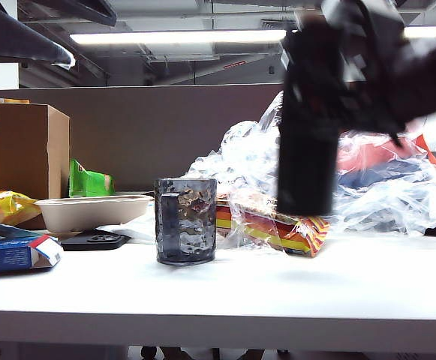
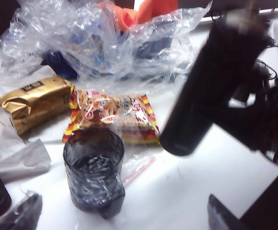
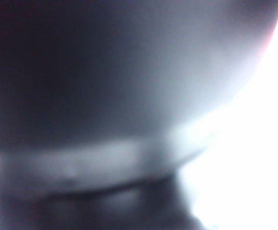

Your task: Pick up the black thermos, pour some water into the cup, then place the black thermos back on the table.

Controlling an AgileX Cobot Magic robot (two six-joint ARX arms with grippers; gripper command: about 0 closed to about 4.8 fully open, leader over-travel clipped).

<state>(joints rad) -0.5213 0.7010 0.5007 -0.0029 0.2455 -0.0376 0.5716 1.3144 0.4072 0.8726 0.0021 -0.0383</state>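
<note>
Right gripper clasping black thermos aloft beside cup — left gripper raised, jaws spread wide

thermos: matte black
cup: smoky dark grey, dimpled
table: white
snack packet: red, yellow, printed
bowl: beige

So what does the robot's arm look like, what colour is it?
The right arm is black and chunky, with blocky, angular parts, though motion blur smears its outline. Thin black cables loop beside it in the left wrist view. The right tool is black too. No markings are readable. Of the left tool, two dark fingers show.
</note>
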